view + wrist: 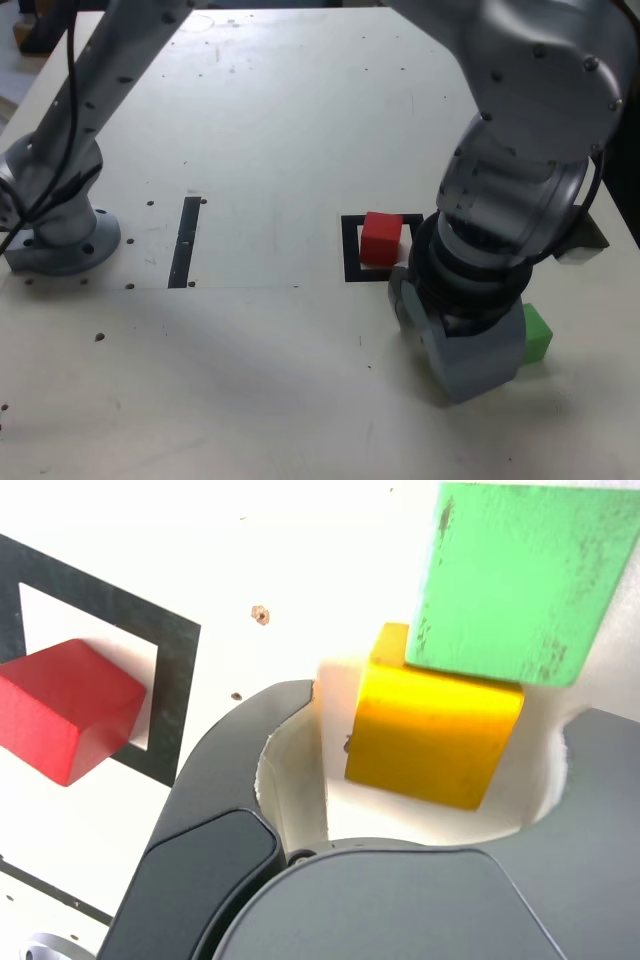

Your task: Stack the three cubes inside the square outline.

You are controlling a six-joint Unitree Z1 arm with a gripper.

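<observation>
**Jaws around yellow cube, no grip confirmed**

Exterior view, left to right: arm base (pixel 55 235), black strip (pixel 185 242), then the outline (pixel 351 250) with the red cube (pixel 381 238) already sitting in it. Next the gripper (pixel 465 345), low over the table (pixel 270 130), and at far right the green cube (pixel 537 333) poking out just beside it.

Wrist view: red cube (pixel 65 710) rests on the outline's (pixel 110 610) white centre, a bit skewed. Yellow cube (pixel 432 738) sits between the jaws; green cube (pixel 515 578) is just behind it, touching or nearly so.

Jaws are apart, with gaps visible on both sides of yellow: not clamped.

Handling, my read: small rigid blocks, light, matte faces, so decent friction and no crush risk. Take yellow on two opposite flat faces, centred, not on corners. Watch the green neighbour: a finger could nudge it during the squeeze.
</observation>
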